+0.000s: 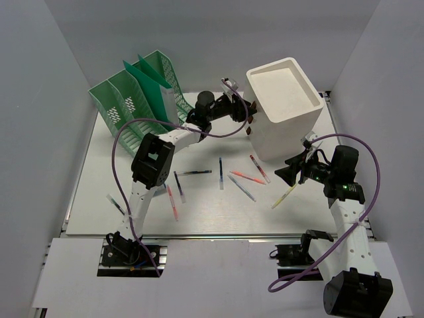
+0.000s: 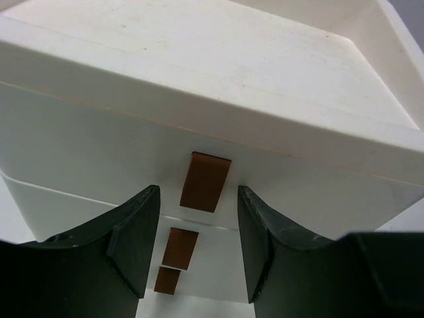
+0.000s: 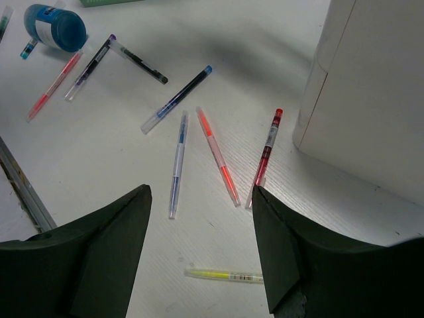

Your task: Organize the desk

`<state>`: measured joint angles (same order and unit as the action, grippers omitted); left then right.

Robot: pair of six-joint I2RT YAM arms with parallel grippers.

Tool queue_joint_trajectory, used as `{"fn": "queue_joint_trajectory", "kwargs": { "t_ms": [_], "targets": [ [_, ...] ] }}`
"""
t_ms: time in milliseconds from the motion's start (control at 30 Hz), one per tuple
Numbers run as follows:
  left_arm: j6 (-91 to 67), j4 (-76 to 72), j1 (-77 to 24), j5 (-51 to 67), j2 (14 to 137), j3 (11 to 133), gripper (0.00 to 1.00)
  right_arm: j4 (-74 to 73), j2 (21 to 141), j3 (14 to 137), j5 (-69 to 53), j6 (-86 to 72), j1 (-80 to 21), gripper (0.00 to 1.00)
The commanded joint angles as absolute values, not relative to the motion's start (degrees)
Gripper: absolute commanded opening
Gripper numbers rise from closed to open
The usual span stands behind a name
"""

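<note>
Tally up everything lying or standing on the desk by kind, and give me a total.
Pens: 9
Blue bottle: 1
Green file rack: 1
White drawer box: 1
Total: 12

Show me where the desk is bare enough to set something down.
Bare: the near strip of the desk below the pens, and the left side before the green rack. Crowded: the middle, beside the white box.
</note>
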<state>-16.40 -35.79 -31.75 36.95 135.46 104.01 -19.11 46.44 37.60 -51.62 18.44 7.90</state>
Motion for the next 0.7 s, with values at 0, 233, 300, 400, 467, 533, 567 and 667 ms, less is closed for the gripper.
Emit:
{"fn": "queue_joint_trajectory", "kwargs": {
  "t_ms": [0,233,300,400,467,533,567,667],
  "targets": [
    [-13.45,-34.19,-32.95,34.37,134.39,105.38,0.59,-17.49,46.23,37.62,-53.09,18.90,7.91,0.68],
    [-13.18,-34.80,-32.96,33.49,134.82,105.64,0.48,-17.40,46.23,37.53,-53.09,18.81,8.00,0.68],
    [-13.36,-35.33,-32.96,33.58,135.00,105.64,0.45,-17.58,46.14,37.44,-53.17,18.90,7.91,0.68],
    [-13.71,-36.03,-32.96,33.84,135.00,105.73,0.40,-17.49,46.23,37.53,-53.17,18.98,7.91,0.68],
    [-13.80,-36.21,-32.96,33.66,135.00,105.82,0.37,-17.58,46.41,37.53,-53.17,18.98,7.91,0.68],
    [-13.80,-36.39,-32.96,33.66,135.00,105.73,0.32,-17.58,46.32,37.53,-53.17,19.07,7.91,0.68],
    [-13.80,-36.56,-32.96,33.58,134.91,105.65,0.27,-17.58,46.32,37.53,-53.17,19.07,8.00,0.68],
    [-14.15,-37.44,-32.96,33.14,134.56,105.38,0.15,-17.67,46.32,37.53,-53.17,19.07,7.82,0.68]
  ]
}}
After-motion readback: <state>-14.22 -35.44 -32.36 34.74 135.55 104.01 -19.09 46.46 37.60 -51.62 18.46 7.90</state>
